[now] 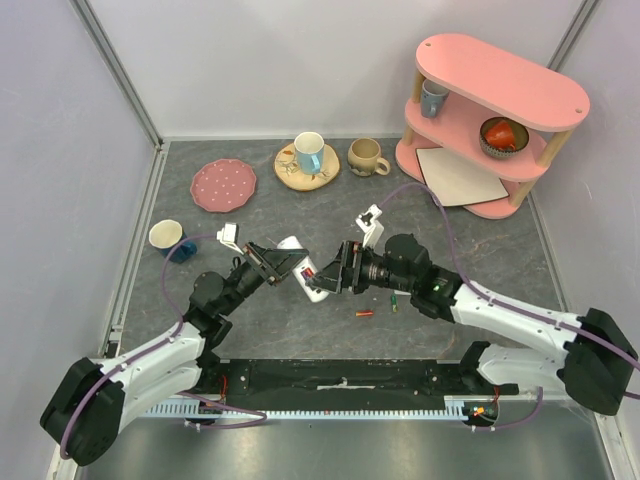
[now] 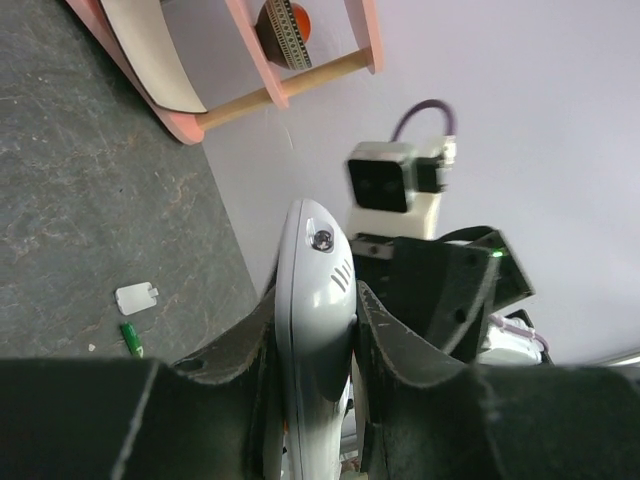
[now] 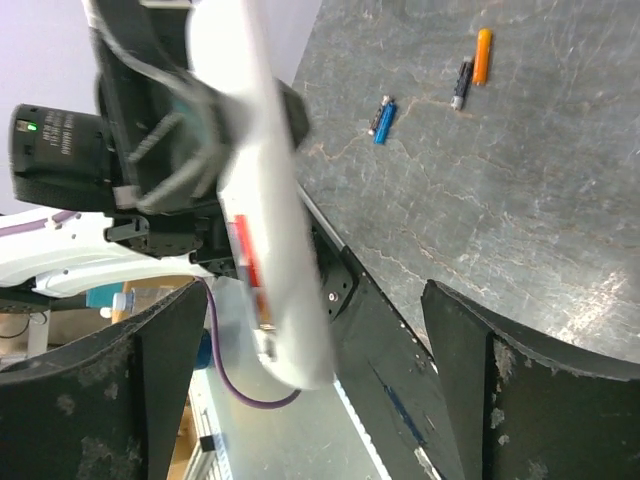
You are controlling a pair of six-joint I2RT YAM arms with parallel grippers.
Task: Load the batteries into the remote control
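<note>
Left gripper (image 2: 315,312): clenched on the remote control (image 2: 318,262). The white body is pinched edge-on between both fingers and is held clear of the bench (image 1: 500,250), over its middle, tilted. The rounded end with the small lens sticks out past the fingertips.

Right gripper (image 3: 315,300): released, jaws spread wide. The remote's far end is seen between the two fingers (image 3: 100,400), nearer one of them. No contact is visible, and the remote is blurred in the right wrist view. A red strip is seen on the remote's side; whether it is a battery cannot be told.

In the top view the two grippers are seen facing each other, with the remote between them.

Loose batteries are lying flat on the bench, on the right arm's side of the remote, except the blue one, which is on the left arm's side:
- red-orange battery (image 1: 365,314), nearer the arm bases
- green battery (image 1: 394,303), near the red-orange one, not touching
- blue battery (image 3: 384,119), apart from the other two, seen only in the right wrist view

A small white flat piece (image 2: 137,297) is seen on the bench just beside the green battery.

At the back: pink shelf (image 1: 490,110) on the right; pink plate (image 1: 223,185), blue-white mug (image 1: 308,153) on a wooden coaster and beige mug (image 1: 367,157) in a row; a cup (image 1: 166,236) at the left edge.
</note>
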